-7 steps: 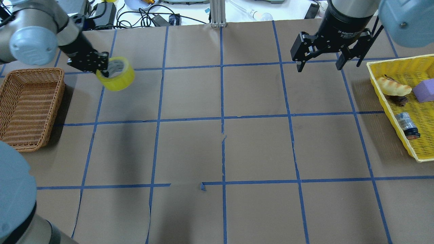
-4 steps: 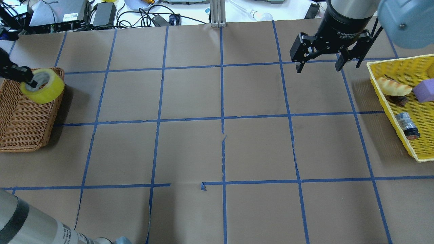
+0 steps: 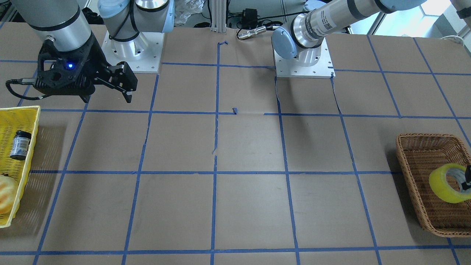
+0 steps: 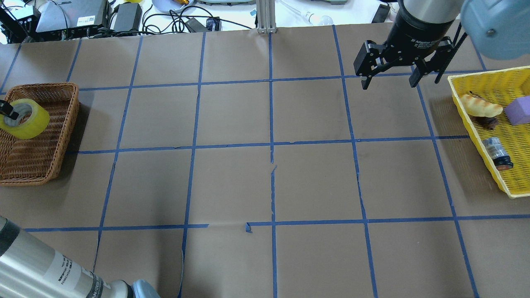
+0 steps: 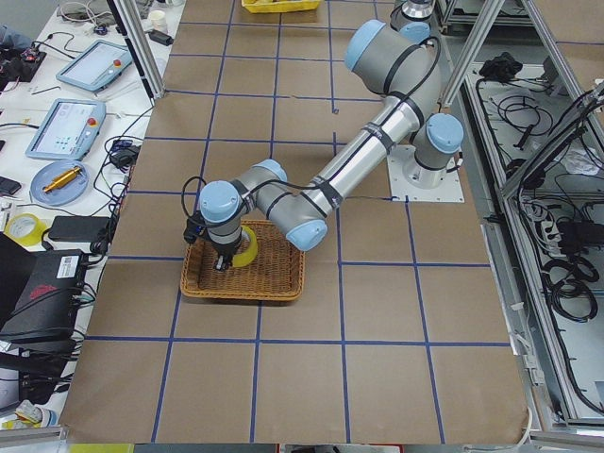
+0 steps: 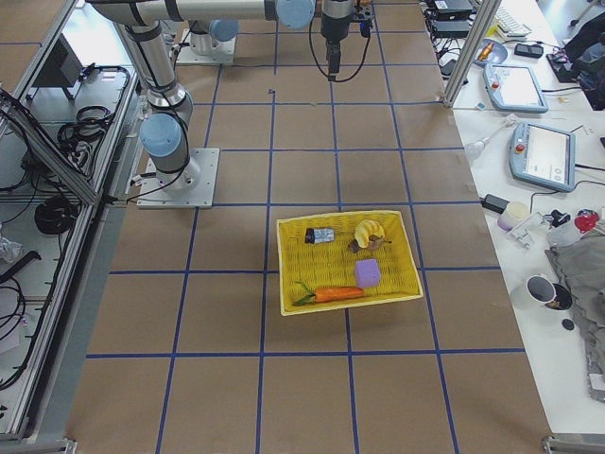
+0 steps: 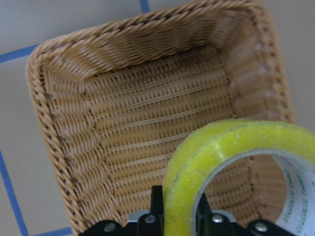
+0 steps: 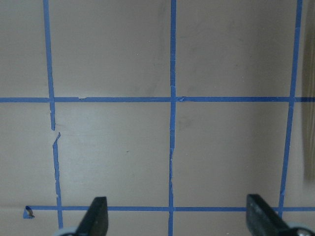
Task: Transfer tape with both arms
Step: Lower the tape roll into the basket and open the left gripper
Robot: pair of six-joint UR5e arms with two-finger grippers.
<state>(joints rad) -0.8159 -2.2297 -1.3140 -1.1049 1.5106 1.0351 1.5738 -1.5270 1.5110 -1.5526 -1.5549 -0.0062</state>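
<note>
Tape: translucent yellow ring with a pale inner core that carries faint green print; tilted.
Tape position: over the inside of the wicker basket, at my left end of the table. I cannot tell whether it touches the weave.
My left gripper: jaws clamped across the roll's wall, one finger in the core and one outside.
My right gripper: jaws wide apart, above the brown paper, near the yellow basket.

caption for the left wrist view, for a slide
Wrist view: the left gripper pinches the wall of the tape, holding it over the basket.
</note>
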